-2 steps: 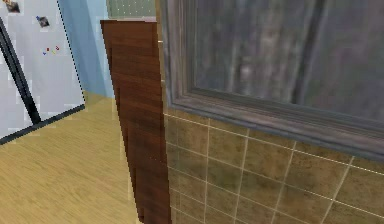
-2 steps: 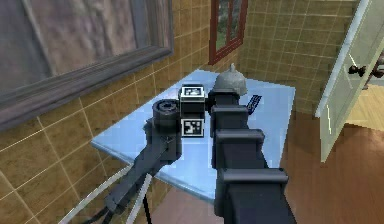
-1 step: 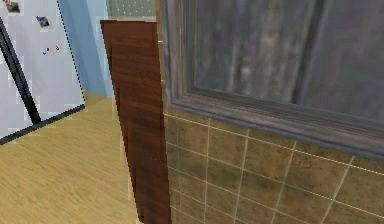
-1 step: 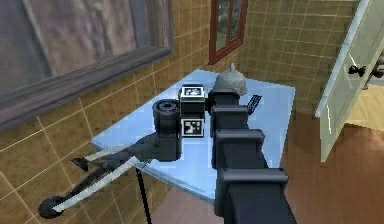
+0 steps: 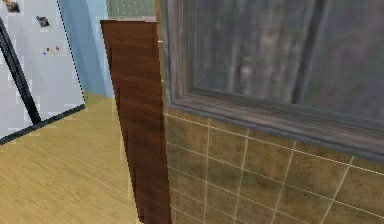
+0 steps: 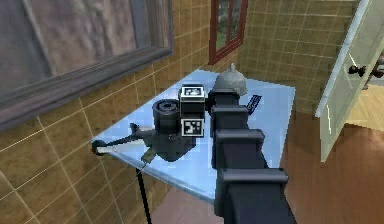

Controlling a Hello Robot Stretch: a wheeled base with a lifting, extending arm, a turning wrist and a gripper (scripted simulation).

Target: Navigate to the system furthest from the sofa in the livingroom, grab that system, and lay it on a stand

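In the arm side view my arm [image 6: 240, 160] reaches out over a light blue table [image 6: 275, 100] that stands against a tiled wall. Its two white marker squares [image 6: 191, 95] sit at the far end, with the gripper [image 6: 108, 147] and its dark body to their left, near the table's left corner. The dark shapes there merge, so I cannot tell whether it holds anything. A grey dome-shaped thing [image 6: 233, 80] stands on the table beyond the arm. A dark flat thing [image 6: 252, 101] lies beside it.
The forward view has a tiled wall [image 5: 270, 175] with a large window [image 5: 280, 55] close ahead, a brown wood panel [image 5: 135, 110], and a white fridge [image 5: 35, 60] across wooden floor [image 5: 55, 170]. The arm side view's right holds a white door [image 6: 345, 70]; a red-framed window [image 6: 228, 28] is farther out.
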